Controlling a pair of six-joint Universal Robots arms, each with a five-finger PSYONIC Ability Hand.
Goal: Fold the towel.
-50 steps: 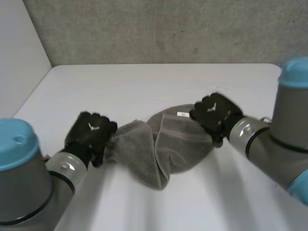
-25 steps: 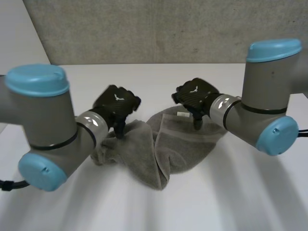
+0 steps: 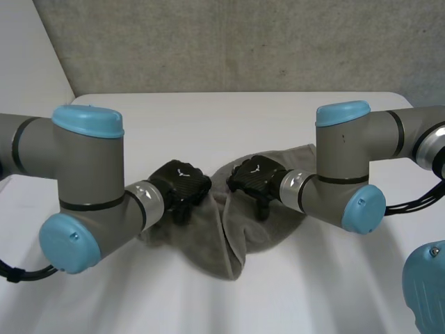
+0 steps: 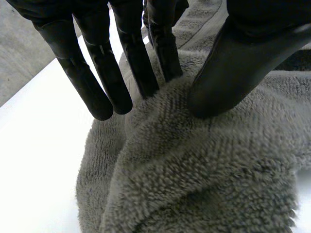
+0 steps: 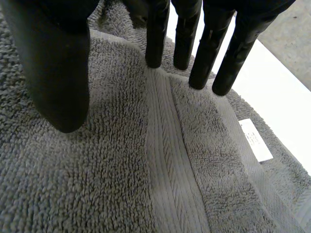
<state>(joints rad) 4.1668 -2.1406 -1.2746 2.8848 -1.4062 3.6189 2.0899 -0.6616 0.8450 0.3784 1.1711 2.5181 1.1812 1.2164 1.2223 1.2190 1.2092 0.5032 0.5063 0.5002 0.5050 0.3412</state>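
And they've both swung in! A second ago the two were out at the towel's (image 3: 226, 240) ends; now the left robot hand (image 3: 182, 182) and the right robot hand (image 3: 255, 177) sit side by side over its middle. The left one is nearly shut, its straight fingers (image 4: 85, 80) and thumb pinching a raised ridge of pile. The right is open, with its fingers (image 5: 206, 53) set down by the woven band, near the white label (image 5: 255, 140). The towel is still a rumpled heap mid-table, so I'd say they're taking a fresh grip, and no fold is made yet. The white table (image 3: 208, 118) is bare around it, with a grey concrete wall (image 3: 229, 42) behind.
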